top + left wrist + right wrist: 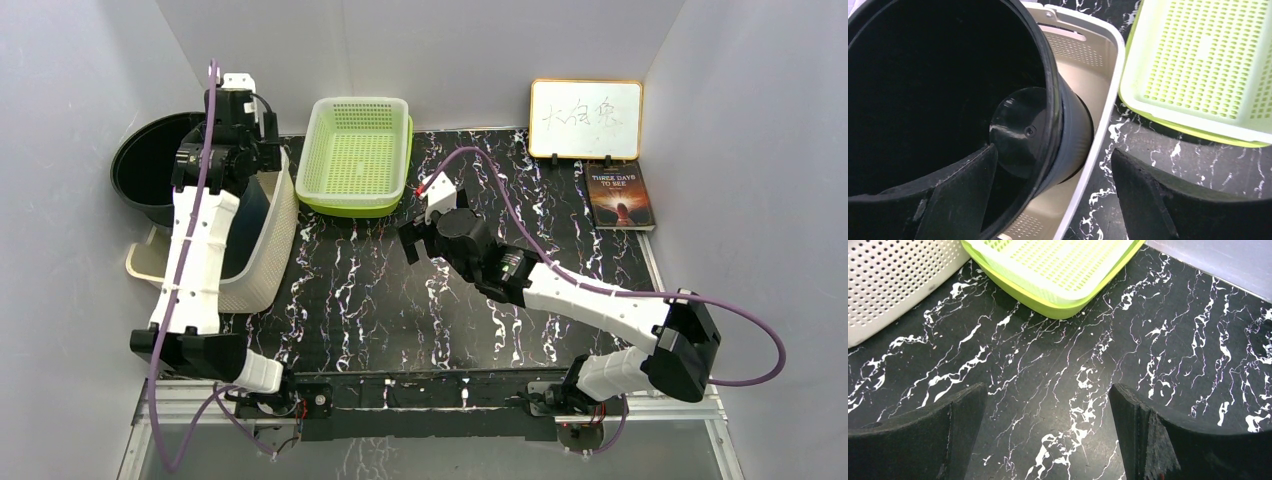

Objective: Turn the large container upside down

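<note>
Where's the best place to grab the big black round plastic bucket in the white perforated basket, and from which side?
Grip the black bucket by its thin rim on the side nearest the green perforated tray, coming from the open mouth, one finger inside, one outside. The body looks too wide for the jaws, and it lies tilted in the white basket with its mouth exposed.

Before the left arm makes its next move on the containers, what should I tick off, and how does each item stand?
1. Left gripper open: ok.
2. Black bucket rim and white basket wall both lie between its fingers: ok.
3. Grip closed on either: not ok, nothing held yet.
4. Right gripper open, empty, above the table: ok.
5. Green tray apart from the basket: ok.
6. Bucket loose inside the basket: cannot tell.
</note>
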### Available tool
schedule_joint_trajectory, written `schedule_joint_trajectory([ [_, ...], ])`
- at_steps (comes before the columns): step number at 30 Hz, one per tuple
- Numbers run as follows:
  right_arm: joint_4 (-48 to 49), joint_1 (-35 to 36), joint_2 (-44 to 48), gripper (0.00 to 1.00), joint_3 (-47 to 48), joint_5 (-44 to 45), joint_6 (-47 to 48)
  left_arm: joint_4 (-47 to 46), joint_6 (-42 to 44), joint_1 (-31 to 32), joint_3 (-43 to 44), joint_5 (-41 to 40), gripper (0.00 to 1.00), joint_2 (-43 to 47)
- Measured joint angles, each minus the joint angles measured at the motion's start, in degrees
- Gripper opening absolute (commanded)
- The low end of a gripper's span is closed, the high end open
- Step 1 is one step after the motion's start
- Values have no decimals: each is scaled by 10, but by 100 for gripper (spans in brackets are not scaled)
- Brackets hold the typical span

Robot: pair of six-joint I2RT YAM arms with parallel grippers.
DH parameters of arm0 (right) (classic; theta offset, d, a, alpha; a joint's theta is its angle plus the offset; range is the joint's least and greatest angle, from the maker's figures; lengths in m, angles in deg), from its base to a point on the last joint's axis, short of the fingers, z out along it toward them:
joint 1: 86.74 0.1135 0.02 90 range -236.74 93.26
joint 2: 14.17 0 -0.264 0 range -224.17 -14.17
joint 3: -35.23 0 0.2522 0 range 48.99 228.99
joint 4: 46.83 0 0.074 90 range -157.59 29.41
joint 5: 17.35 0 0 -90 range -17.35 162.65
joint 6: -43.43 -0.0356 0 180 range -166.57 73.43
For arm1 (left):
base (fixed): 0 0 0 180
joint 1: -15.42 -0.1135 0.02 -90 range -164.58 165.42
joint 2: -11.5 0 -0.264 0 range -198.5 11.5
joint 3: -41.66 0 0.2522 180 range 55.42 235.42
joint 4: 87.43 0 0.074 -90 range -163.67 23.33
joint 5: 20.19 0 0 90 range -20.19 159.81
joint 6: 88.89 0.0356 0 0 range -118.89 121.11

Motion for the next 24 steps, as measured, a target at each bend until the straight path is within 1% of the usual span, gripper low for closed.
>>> schedule_joint_trajectory([
  [4,-1,-3,0,91,-13,0,0,-17,8,-24,0,3,74,-17],
  [7,0,-3,1,90,-17,0,-1,-24,12,-44,0,9,63,-29],
  [8,0,-3,1,90,-17,0,-1,-26,12,-52,0,13,58,-34],
  [10,0,-3,1,90,-19,0,-1,-31,13,-65,0,19,35,-42],
  [12,0,-3,2,89,-20,0,-1,-37,11,-73,0,29,18,-47],
  [13,0,-3,2,89,-20,0,-1,-41,11,-74,-2,37,14,-47],
  [15,0,-3,4,89,-21,1,-1,-43,19,-72,-5,53,10,-47],
  [17,1,-3,8,88,-22,3,-1,-52,21,-71,-8,63,0,-47],
  [24,5,-3,12,87,-31,9,-2,-53,11,-76,-17,62,0,-41],
])
